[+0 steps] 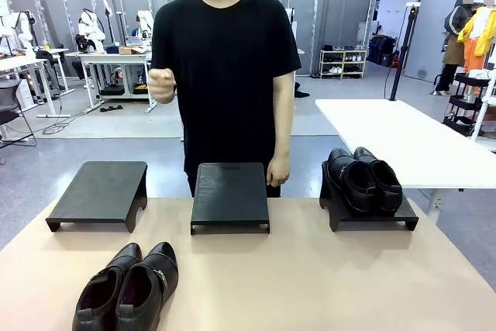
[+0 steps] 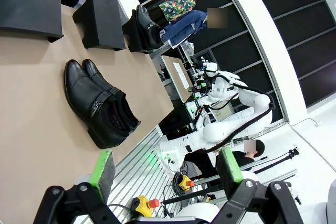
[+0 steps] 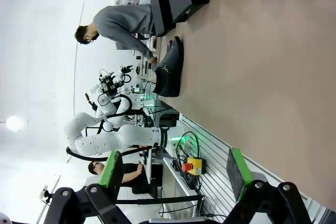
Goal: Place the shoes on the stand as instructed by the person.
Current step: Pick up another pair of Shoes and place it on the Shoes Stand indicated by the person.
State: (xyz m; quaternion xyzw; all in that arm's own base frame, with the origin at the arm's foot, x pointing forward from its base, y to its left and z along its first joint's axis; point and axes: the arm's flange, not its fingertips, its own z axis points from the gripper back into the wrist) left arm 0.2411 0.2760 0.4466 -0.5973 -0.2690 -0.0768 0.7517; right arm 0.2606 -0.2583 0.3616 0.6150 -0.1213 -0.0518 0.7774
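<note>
A pair of glossy black shoes with a strap and buckle (image 1: pixel 128 288) lies on the tan table at the near left, toes pointing away from me. Another black pair (image 1: pixel 363 180) sits on the right stand (image 1: pixel 407 221). The middle stand (image 1: pixel 230 194) and the left stand (image 1: pixel 99 191) are bare. The person (image 1: pixel 225 75) stands behind the middle stand, one fist raised at chest height (image 1: pixel 161 83), the other hand (image 1: pixel 277 170) hanging by the stand. My left gripper (image 2: pixel 167 166) is open, well back from the buckled pair (image 2: pixel 97 103). My right gripper (image 3: pixel 174 169) is open too, far from that pair (image 3: pixel 169 69).
The table (image 1: pixel 310 284) has bare surface in front of the middle and right stands. A white table (image 1: pixel 411 137) stands beyond at the right. Other tables, shelves and people are farther back in the room.
</note>
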